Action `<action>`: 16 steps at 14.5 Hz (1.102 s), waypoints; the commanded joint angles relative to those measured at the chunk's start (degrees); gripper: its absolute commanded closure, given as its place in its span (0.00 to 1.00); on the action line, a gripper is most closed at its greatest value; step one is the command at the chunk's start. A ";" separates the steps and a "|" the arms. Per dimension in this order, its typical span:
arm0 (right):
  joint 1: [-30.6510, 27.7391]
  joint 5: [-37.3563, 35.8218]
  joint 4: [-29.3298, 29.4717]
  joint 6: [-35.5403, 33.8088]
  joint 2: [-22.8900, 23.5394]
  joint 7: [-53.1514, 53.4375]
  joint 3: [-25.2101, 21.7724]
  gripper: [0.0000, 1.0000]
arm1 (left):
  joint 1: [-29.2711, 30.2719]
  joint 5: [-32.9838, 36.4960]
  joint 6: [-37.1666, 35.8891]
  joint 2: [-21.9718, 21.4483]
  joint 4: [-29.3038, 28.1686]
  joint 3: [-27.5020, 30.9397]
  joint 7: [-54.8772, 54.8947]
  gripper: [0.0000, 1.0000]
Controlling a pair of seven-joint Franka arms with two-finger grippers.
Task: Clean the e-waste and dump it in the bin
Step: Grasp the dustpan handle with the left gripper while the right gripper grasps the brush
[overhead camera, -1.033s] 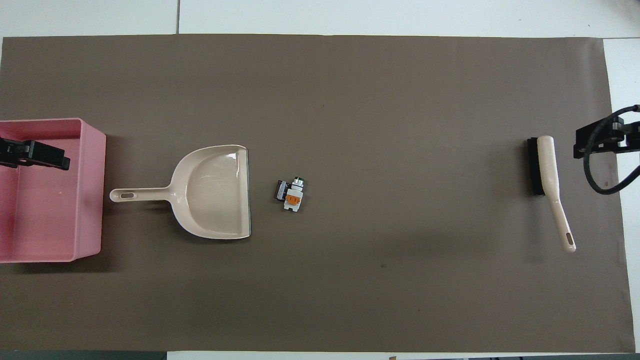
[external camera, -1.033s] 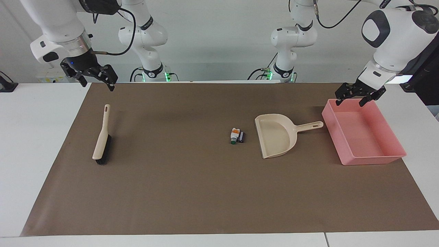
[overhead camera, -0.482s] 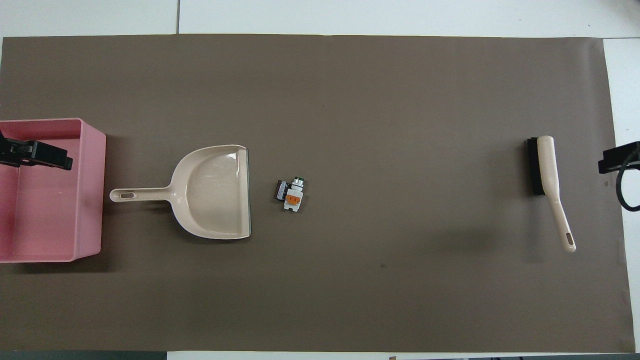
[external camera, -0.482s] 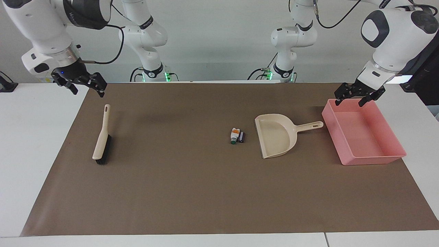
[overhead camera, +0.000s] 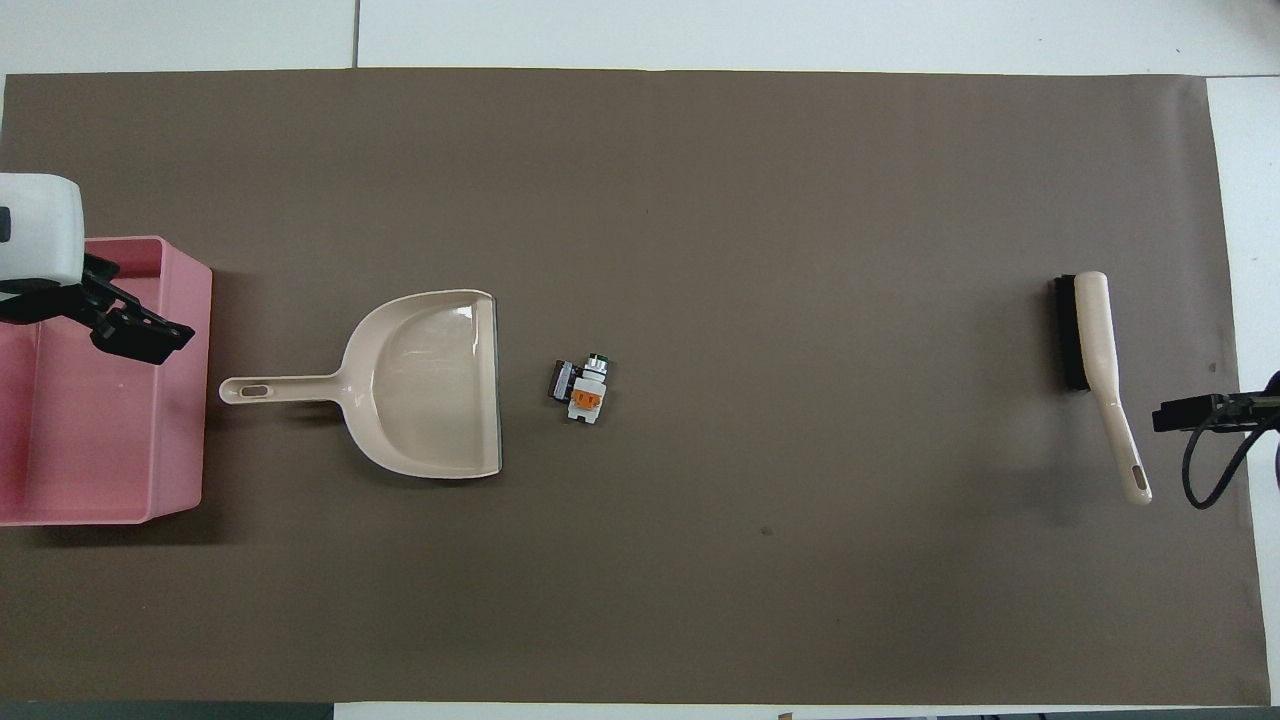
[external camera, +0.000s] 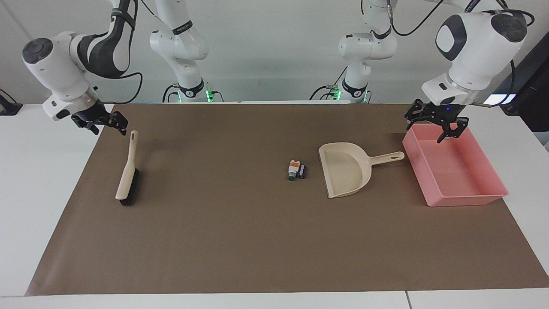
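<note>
E-waste (external camera: 297, 170): two tiny bits, one white with orange and green, one black, touching each other in the middle of the brown mat (external camera: 240, 249) on the worktop.
Dustpan (external camera: 345, 169): just beside the bits, toward the left arm's end; its wide open mouth faces them and its handle points at the bin.
Bin (external camera: 472, 198): the pink tray at the left arm's end, past the dustpan handle; nothing is in it that I can see.
Brush (external camera: 127, 175): far from the bits, at the right arm's end; its long handle points toward the robots.
Left gripper (external camera: 433, 124): up over the bin's near corner, close to the dustpan handle; jaws apart, holding nothing.
Right gripper (external camera: 101, 123): up in the air just beside the tip of the brush handle; jaws apart, holding nothing.
What matters next: each arm has its own tool close by (brush for the right, dustpan for the left), and I think the bits must be swept sideways into the dustpan's mouth.
</note>
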 commanded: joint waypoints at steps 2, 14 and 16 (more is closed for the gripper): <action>-0.94 3.01 -5.16 7.96 1.80 -2.37 0.66 0.01 | -0.91 0.17 7.27 -3.02 -8.43 0.67 18.02 0.02; -1.03 3.28 -9.99 10.60 1.64 -3.60 0.66 0.13 | -8.39 3.87 25.48 -2.32 -26.28 0.75 34.49 0.02; -0.86 3.28 -9.90 10.51 1.63 -3.60 0.66 0.27 | -7.68 4.83 29.41 -2.49 -30.31 0.76 34.58 0.02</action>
